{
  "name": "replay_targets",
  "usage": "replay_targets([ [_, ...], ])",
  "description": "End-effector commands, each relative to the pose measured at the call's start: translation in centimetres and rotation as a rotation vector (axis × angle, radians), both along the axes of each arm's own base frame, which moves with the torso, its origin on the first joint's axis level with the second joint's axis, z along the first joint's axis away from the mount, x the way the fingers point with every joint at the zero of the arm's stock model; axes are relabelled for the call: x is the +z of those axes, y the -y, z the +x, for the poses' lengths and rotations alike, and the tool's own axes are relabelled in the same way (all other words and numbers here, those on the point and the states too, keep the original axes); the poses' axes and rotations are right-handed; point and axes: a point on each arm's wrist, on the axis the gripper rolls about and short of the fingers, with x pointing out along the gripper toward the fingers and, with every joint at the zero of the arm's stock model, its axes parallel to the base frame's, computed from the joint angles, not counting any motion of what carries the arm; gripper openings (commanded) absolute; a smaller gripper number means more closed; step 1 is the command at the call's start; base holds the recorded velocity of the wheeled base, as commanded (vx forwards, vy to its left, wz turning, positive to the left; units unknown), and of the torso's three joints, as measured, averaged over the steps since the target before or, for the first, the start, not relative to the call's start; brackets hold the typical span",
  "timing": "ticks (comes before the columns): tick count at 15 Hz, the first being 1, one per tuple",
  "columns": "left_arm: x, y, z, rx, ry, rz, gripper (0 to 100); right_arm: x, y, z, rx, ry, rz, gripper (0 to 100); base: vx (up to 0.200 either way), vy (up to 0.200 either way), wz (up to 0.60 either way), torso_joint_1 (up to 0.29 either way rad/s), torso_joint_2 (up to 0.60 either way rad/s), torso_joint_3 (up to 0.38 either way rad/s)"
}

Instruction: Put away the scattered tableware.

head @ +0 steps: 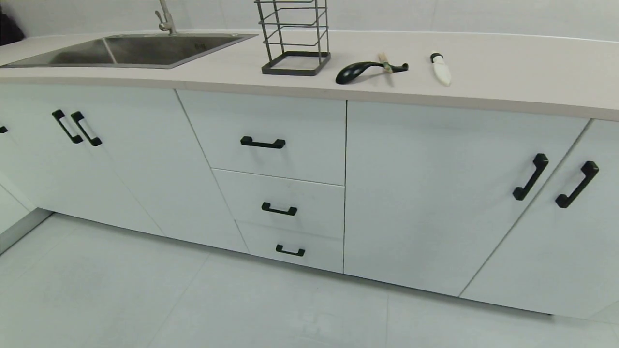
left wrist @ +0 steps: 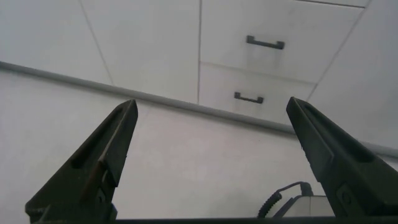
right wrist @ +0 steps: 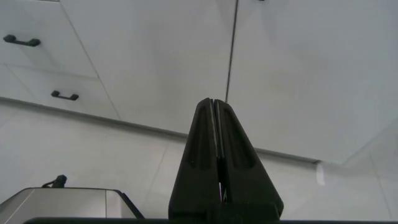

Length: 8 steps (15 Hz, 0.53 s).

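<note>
Lying on the surface: a black spoon (head: pixel 355 71), with its bowl toward the robot's left and its curved handle running to the right.
Across the spoon's handle: a small pale stick-like piece (head: pixel 385 62) touches the handle near its right end; I cannot tell what it is.
Right of the spoon: a white utensil (head: pixel 440 69) with a black end lies flat, apart from the spoon, black end toward the wall (head: pixel 483 14).
Left of the spoon: a dark wire rack (head: pixel 294 36) stands upright near the spoon's bowl, not touching it.
Surface (head: pixel 508 72): pale, running across the whole head view against the white wall.
Sink (head: pixel 130 48): steel, set into the surface well to the left of the rack, with a faucet (head: pixel 166 17) at its back edge.
Below the surface: white cabinet doors (head: pixel 425 193) with black handles, and under the rack a stack of three drawers (head: pixel 271 145), all shut.
Floor (head: pixel 193 299): light grey tiles.
Left tool (left wrist: pixel 211 106): fingers spread wide with nothing between them, held higher than the surface, facing the lower drawers.
Right tool (right wrist: pixel 214 106): fingers pressed together with nothing held, held higher than the surface, facing a cabinet door.
</note>
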Motion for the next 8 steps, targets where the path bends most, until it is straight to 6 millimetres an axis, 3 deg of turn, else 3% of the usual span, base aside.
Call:
replay_targets([
  [1, -0.01, 0.00, 0.00, 0.001, 0.000, 0.000, 100, 0.01, 0.00, 0.01, 0.000, -0.001, 0.001, 0, 0.000, 0.200, 0.00, 0.002, 0.00, 0.002],
  [3, -0.01, 0.00, 0.00, 0.001, 0.000, 0.000, 100, 0.01, 0.00, 0.01, 0.002, -0.001, 0.001, 0, 0.000, 0.200, 0.00, 0.002, 0.00, 0.000],
  [7, 0.01, 0.00, 0.00, 0.001, 0.001, 0.000, 100, 0.01, 0.00, 0.01, -0.003, -0.001, 0.002, 0, 0.200, 0.000, 0.00, -0.002, 0.00, -0.001],
  [8, 0.01, 0.00, 0.00, 0.001, 0.001, -0.002, 100, 0.01, 0.00, 0.01, -0.003, -0.001, 0.002, 0, 0.000, 0.000, 0.00, 0.000, 0.00, 0.000],
])
